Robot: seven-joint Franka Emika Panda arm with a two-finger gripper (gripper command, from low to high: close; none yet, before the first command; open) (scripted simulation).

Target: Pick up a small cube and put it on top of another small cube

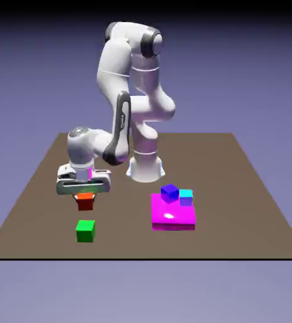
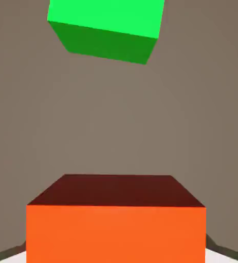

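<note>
Red cube (image 1: pixel 85 202) between the fingers (image 1: pixel 75 197)

A glossy magenta slab, flat and square-edged, (image 1: pixel 173 211) is lying on the brown tabletop (image 1: pixel 224 180) toward the exterior view's right (a small white glare is shining on its upper face). On its far part, a deep blue cube (image 1: pixel 169 193) is sitting turned, one corner pointing nearer the camera. Just beside it, on the exterior view's right, a cyan-topped cube with a paler blue front (image 1: pixel 186 198) is resting upright. Behind everything, a plain blue-violet backdrop (image 1: pixel 249 76) is showing.
</note>
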